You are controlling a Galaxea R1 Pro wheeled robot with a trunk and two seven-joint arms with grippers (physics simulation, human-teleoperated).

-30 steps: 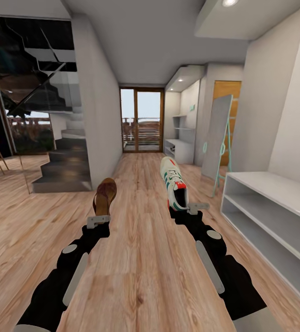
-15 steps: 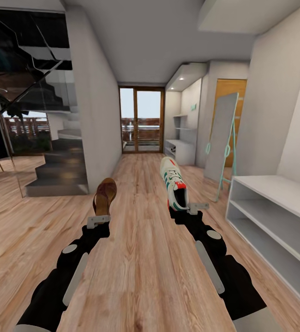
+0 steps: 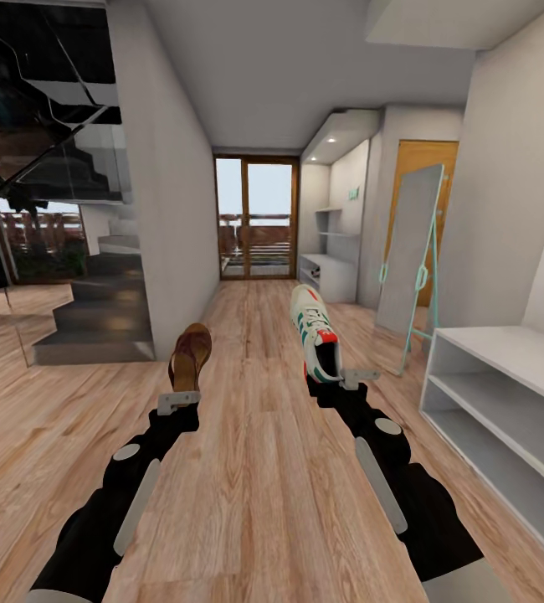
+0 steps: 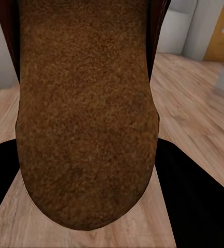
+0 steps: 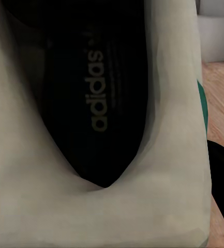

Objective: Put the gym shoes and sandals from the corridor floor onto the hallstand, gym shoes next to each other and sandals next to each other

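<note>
A brown sandal stands heel-down in my left gripper, which is shut on its heel; its tan footbed is close up in the left wrist view. My right gripper is shut on the heel of a white gym shoe with green stripes and red accents; the right wrist view looks into the shoe's dark insole. Both are held above the corridor floor. The hallstand, grey with staggered wall shelves, stands far ahead on the right.
A plain low white two-shelf bench lines the right wall close by. Beyond it a tall mirror on a teal frame leans by a wooden door. A dark staircase rises on the left; glass doors close the corridor's end.
The whole view has shifted: the white bench and mirror slid right, the staircase slid left, so the camera moved. Both arms hold the sandal and the gym shoe as before.
</note>
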